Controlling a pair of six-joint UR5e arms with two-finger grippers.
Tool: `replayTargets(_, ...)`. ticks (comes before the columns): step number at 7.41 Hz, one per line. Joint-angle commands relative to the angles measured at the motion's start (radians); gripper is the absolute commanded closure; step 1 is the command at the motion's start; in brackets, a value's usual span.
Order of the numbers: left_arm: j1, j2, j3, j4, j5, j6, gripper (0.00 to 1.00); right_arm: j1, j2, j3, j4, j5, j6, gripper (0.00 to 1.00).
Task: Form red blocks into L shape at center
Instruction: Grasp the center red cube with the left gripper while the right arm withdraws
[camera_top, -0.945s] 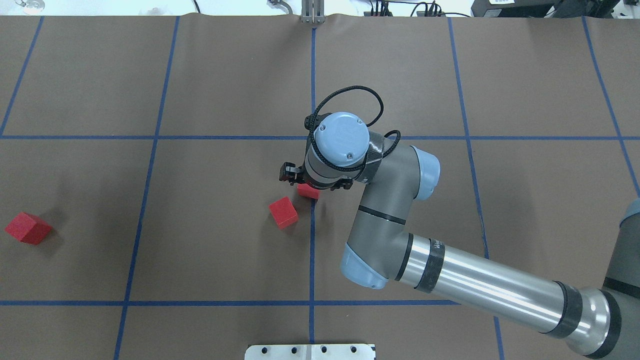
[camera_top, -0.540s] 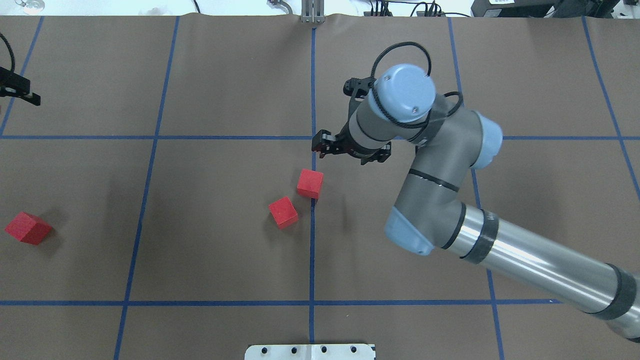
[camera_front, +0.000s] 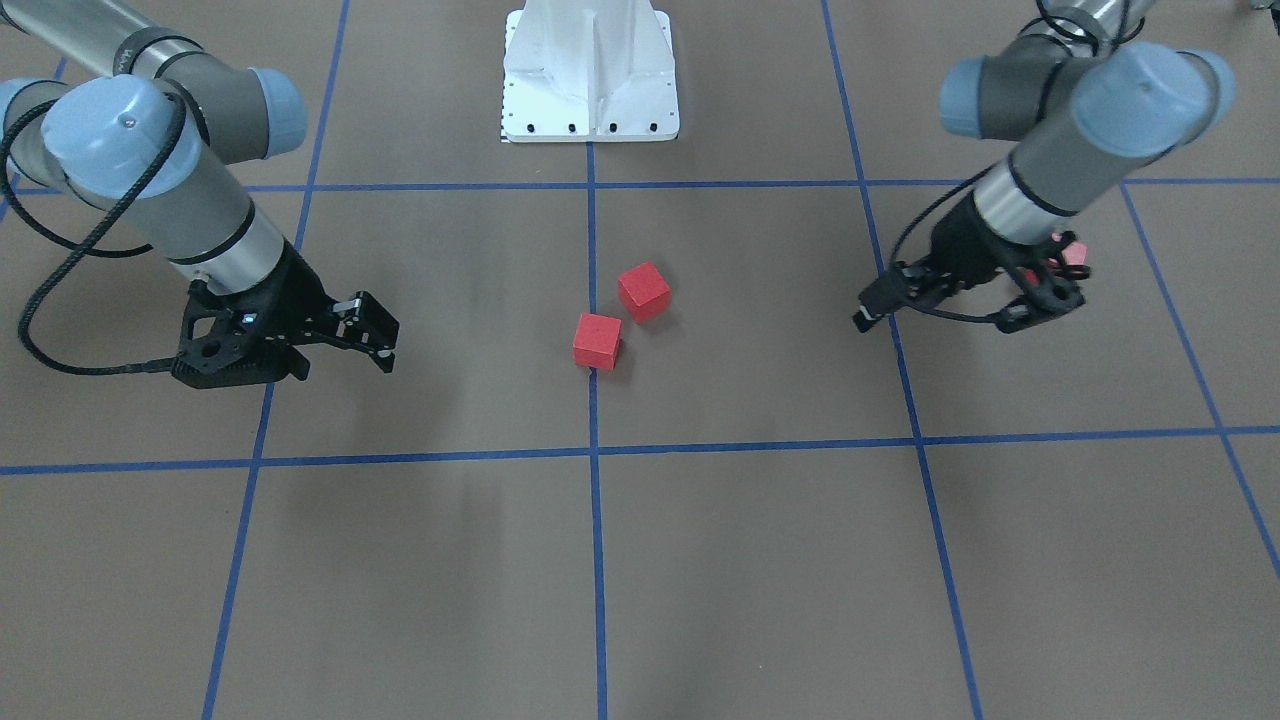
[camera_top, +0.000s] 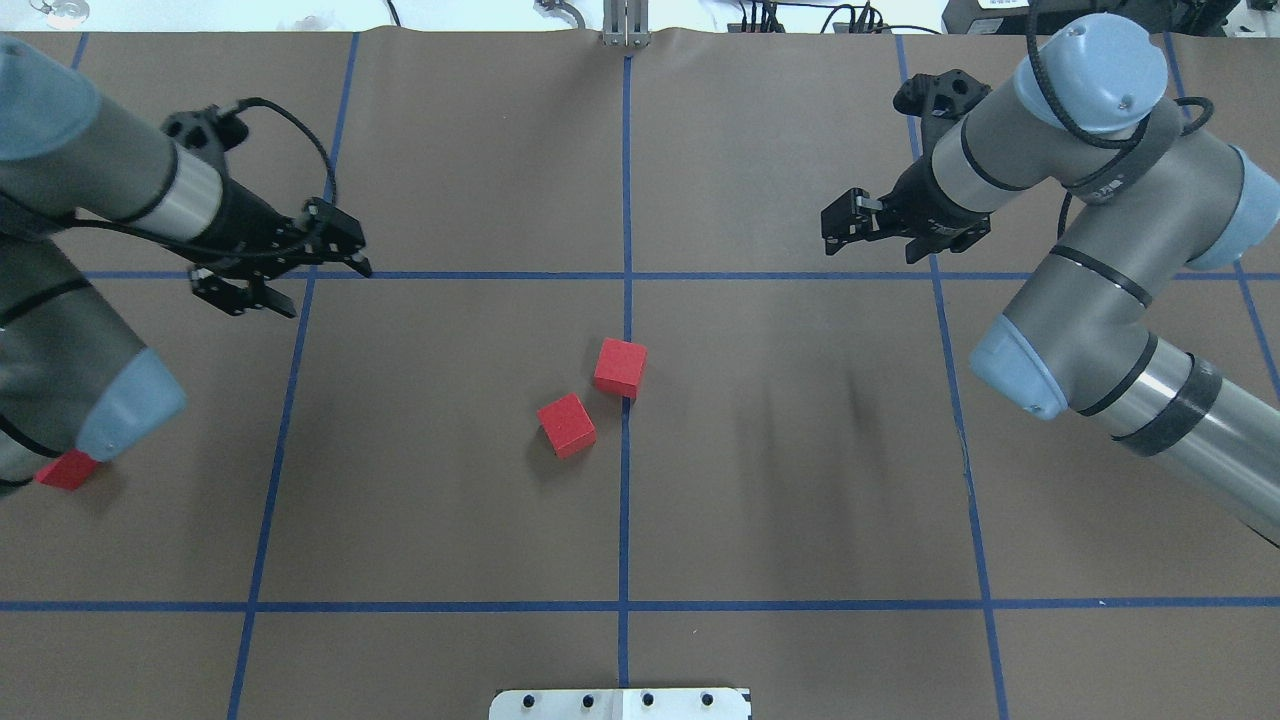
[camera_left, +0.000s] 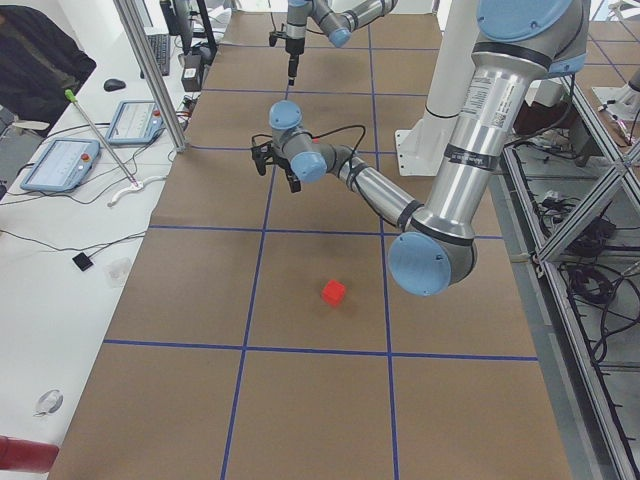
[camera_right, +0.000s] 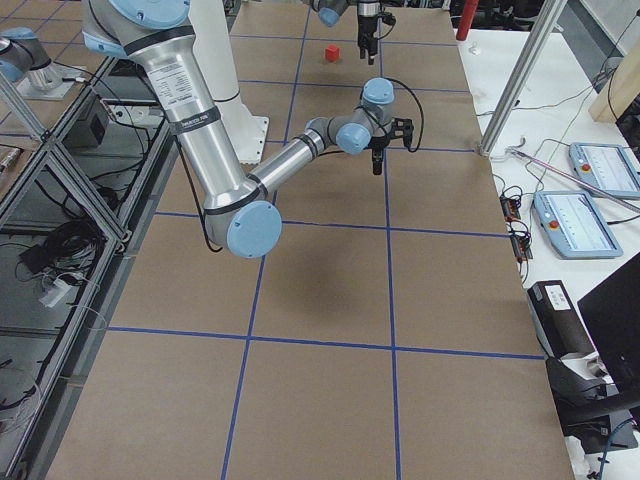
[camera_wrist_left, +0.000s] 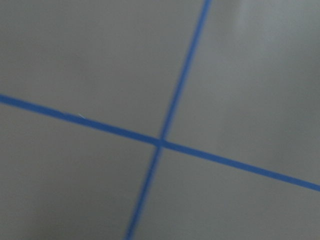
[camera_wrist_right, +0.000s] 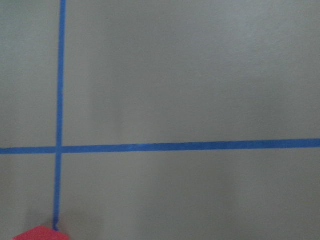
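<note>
Two red blocks lie apart near the center line (camera_top: 624, 500): one on the line (camera_top: 620, 367) (camera_front: 643, 291), one just left of it (camera_top: 566, 425) (camera_front: 597, 341). The third red block (camera_top: 67, 470) (camera_left: 334, 292) lies far left, partly hidden under my left arm's elbow; it peeks out behind the left gripper in the front view (camera_front: 1072, 254). My left gripper (camera_top: 295, 277) (camera_front: 955, 312) is open and empty, above the floor at the back left. My right gripper (camera_top: 897, 235) (camera_front: 310, 350) is open and empty at the back right. The right wrist view shows a red sliver (camera_wrist_right: 40, 233).
The white robot base plate (camera_top: 620, 703) (camera_front: 590, 70) sits at the near table edge on the center line. Blue tape lines divide the brown floor; the left wrist view shows only a tape crossing (camera_wrist_left: 161, 143). Desks with tablets line the far edge (camera_left: 60, 165).
My right gripper left the block on the center line and drew away to the back right. My left arm came in from the left and now covers part of the far-left block.
</note>
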Motion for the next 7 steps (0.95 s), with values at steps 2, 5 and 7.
replayTargets(2,0.318,-0.24,0.006,0.235,0.241,-0.094,0.0,0.04,-0.021,-0.01,0.002,0.0,-0.045,0.0)
replayTargets(5,0.378,-0.315,0.108,0.232,0.283,-0.143,0.0,0.038,-0.024,-0.025,0.005,-0.003,-0.043,0.0)
replayTargets(7,0.375,-0.334,0.152,0.229,0.285,-0.135,0.0,0.038,-0.024,-0.027,0.005,-0.006,-0.043,0.0)
